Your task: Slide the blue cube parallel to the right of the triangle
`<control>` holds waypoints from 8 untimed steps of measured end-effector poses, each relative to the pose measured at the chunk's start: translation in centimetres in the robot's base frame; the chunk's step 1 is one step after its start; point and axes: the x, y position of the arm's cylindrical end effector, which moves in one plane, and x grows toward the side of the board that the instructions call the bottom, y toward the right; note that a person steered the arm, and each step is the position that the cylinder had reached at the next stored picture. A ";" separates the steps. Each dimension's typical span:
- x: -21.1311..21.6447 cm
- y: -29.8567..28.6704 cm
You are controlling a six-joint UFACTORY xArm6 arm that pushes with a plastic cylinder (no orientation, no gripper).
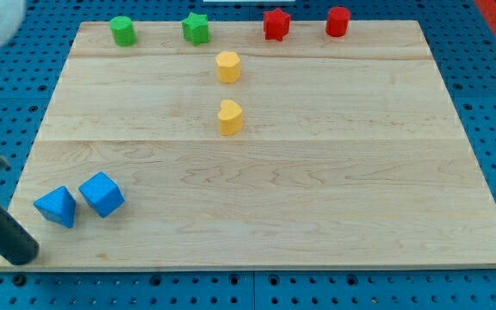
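You had the blue cube sitting near the view's bottom-left corner of the wooden worktop, tilted so that one corner pointed toward the view's top. Just beside it on the view's left, and a little lower, lay the blue triangle; the two looked to be touching or nearly so, and you could not tell which from this view. The cube therefore stood on the triangle's right side already, though slightly higher in the view than the triangle.

Your arm carried no fingers at all, only the dark rod, so there was nothing to report as wide, narrow or holding. The rod came in from the view's left edge and my tip rested at the bottom-left corner of the worktop, below and to the left of the triangle, apart from both blue blocks.

Well apart from these, along the view's top edge, you had a green cylinder, a green star, a red star and a red cylinder in a row. Below them, near the middle, stood two yellow blocks: the upper yellow block looked roughly hexagonal, and the lower yellow block had a shape you could not make out clearly
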 end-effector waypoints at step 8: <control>-10.2 22.3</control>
